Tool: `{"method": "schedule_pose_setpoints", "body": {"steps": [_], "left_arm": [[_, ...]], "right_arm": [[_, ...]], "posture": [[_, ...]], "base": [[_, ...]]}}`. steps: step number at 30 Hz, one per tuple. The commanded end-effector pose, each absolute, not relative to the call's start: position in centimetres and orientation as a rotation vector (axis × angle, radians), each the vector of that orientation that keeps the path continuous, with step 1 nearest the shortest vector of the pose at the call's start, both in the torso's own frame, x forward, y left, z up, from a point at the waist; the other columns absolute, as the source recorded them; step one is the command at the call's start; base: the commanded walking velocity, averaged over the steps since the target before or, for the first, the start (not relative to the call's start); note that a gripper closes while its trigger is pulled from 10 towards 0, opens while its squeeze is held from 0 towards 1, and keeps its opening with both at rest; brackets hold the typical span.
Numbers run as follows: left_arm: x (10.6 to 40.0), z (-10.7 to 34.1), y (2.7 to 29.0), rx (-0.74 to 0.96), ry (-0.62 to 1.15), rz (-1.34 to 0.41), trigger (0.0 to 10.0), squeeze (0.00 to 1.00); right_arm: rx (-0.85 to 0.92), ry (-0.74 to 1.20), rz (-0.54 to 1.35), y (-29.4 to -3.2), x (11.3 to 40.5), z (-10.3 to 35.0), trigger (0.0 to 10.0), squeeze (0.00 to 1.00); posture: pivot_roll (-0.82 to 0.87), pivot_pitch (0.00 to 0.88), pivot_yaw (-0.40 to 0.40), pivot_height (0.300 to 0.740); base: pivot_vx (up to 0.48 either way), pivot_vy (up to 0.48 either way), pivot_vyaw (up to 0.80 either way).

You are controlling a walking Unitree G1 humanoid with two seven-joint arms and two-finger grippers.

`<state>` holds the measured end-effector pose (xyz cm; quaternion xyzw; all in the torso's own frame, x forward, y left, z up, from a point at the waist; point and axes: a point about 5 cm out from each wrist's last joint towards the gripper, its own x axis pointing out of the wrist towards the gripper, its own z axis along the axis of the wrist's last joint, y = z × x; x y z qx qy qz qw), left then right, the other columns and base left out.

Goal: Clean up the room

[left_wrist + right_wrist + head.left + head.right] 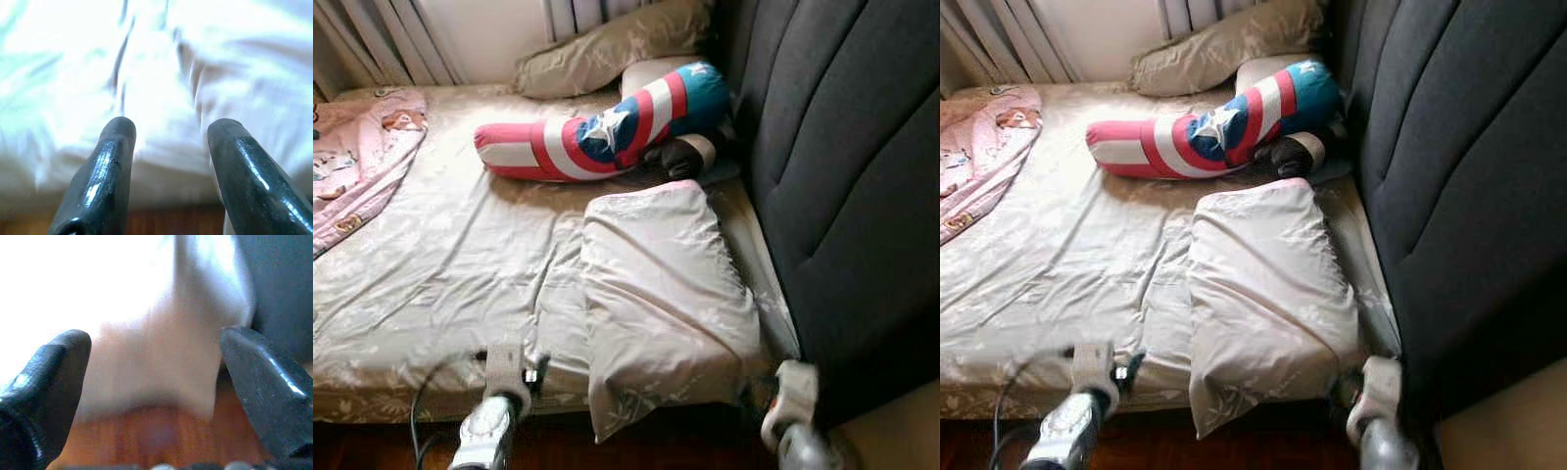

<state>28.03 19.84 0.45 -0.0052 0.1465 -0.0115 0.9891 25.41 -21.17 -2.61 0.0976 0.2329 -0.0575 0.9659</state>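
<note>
Fingers (115,161) of your left gripper (168,132) are spread apart over the bed (440,264) edge; the right gripper (156,382) gapes too, empty. Its wrist view catches wood floor (146,435) under the hanging pillow (656,294). Two pillows, one striped bolster (607,122) beyond it.

A home bedroom: bed (440,274) with rumpled sheet, pillows (656,294), padded headboard (842,176), curtains (391,39), wooden floor (636,446).
</note>
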Motion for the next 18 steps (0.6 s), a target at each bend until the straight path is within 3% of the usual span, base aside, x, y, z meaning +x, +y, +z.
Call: {"method": "schedule_pose_setpoints", "body": {"steps": [1, 8, 18], "left_arm": [[28.1, 0.9, 19.7, -0.015, 0.249, -0.036, 10.0, 0.00], [28.2, 3.2, 18.4, -0.015, 0.073, -0.099, 10.0, 0.00], [27.9, 4.9, 17.8, -0.033, -0.025, -0.119, 10.0, 0.00]], "right_arm": [[0.215, 0.439, -0.106, -20.9, 25.4, -2.5, 10.0, 0.00], [0.194, 0.252, -0.043, -20.6, 26.9, -0.1, 10.0, 0.00], [0.206, 0.122, -0.035, -19.6, 26.2, 1.1, 10.0, 0.00]], "posture": [[0.02, 0.084, 0.012, 0.740], [0.01, 0.064, 0.004, 0.740], [0.01, 0.026, 0.000, 0.740]], "base": [[0.000, 0.000, 0.00], [0.000, 0.000, 0.00], [0.000, 0.000, 0.00]]}}
